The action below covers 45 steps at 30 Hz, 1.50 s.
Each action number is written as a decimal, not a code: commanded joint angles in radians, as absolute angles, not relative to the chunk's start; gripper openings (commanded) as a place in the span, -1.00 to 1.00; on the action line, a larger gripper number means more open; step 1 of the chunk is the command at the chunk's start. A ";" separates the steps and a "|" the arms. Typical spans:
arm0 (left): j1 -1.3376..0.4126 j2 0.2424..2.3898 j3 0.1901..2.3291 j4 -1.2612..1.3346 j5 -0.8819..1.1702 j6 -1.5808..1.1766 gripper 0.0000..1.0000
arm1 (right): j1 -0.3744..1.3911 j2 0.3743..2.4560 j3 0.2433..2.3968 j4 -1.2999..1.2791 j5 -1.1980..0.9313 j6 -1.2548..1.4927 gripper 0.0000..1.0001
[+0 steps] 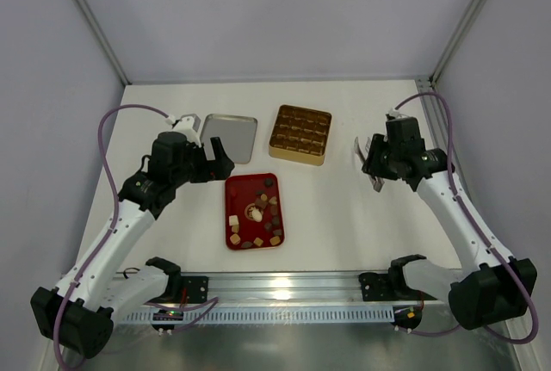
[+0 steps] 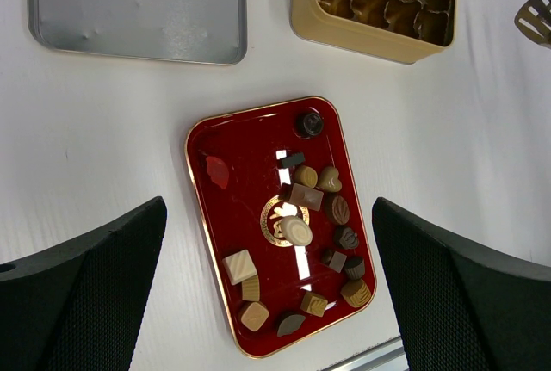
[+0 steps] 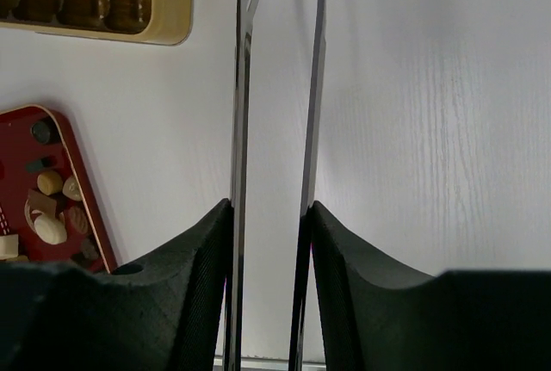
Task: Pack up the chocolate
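Note:
The chocolate lies as several small dark and tan pieces, plus two larger whitish pieces, on a flat red tray. My left gripper hovers over the tray's far end, open, and in its wrist view the two black fingers stand wide either side of the tray. My right gripper, off to the right, holds a pair of metal tongs. The tongs' two thin arms run forward between its fingers. The tongs hold nothing.
A square gold tin with grid compartments sits behind the tray, its wall and corner showing in the wrist views. A silver lid lies left of it. The tongs' tip shows at the left wrist view's right edge.

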<state>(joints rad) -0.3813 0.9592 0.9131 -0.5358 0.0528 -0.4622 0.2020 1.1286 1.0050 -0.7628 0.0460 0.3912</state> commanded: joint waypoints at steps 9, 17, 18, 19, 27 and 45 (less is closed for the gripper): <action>-0.382 0.950 0.950 -0.526 0.038 -0.446 0.99 | 0.497 1.078 1.196 -0.900 0.012 0.472 -0.15; -0.382 0.946 0.951 -0.528 0.014 -0.445 1.00 | 0.759 1.205 1.279 -0.887 -0.028 0.502 -0.15; -0.382 0.945 0.950 -0.528 0.009 -0.445 0.99 | 0.781 1.222 1.290 -0.876 -0.028 0.500 -0.15; -0.382 0.939 0.950 -0.529 0.009 -0.445 1.00 | 0.797 1.247 1.307 -0.870 -0.028 0.496 -0.15; -0.382 0.927 0.953 -0.538 -0.074 -0.442 0.99 | 0.916 1.466 1.419 -0.805 -0.086 0.463 -0.16; -0.382 0.910 0.969 -0.569 -0.196 -0.445 0.99 | 0.999 1.739 1.575 -0.750 -0.040 0.494 -0.17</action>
<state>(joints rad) -0.3813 0.9310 0.9318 -0.5743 -0.1577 -0.4587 0.9874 1.7344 1.5242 -0.7822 -0.0589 0.4786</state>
